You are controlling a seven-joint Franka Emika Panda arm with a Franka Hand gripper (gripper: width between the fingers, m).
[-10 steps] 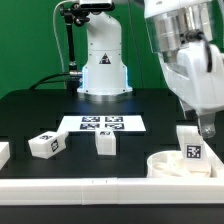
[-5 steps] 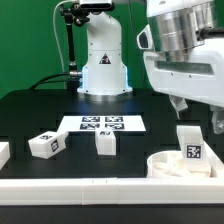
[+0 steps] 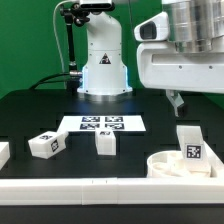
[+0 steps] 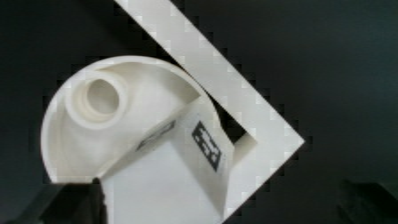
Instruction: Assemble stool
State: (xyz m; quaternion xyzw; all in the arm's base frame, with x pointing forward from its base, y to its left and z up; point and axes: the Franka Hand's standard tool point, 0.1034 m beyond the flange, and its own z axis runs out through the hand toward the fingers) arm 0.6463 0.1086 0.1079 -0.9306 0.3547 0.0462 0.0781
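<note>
The gripper (image 4: pixel 214 205) hangs above the seat (image 3: pixel 158 164) at the exterior view's right. Its fingers (image 3: pixel 178 103) look spread and hold nothing. One leg (image 3: pixel 191 142) stands upright on the seat, tag outward. It appears seated in its socket, which would account for the free fingers. Two loose legs (image 3: pixel 45 144) (image 3: pixel 104 143) lie just in front of the marker board (image 3: pixel 100 123), well apart from the seat, probably staged for pickup. A rail (image 3: pixel 90 186) borders the front edge, likely to keep parts from sliding off.
</note>
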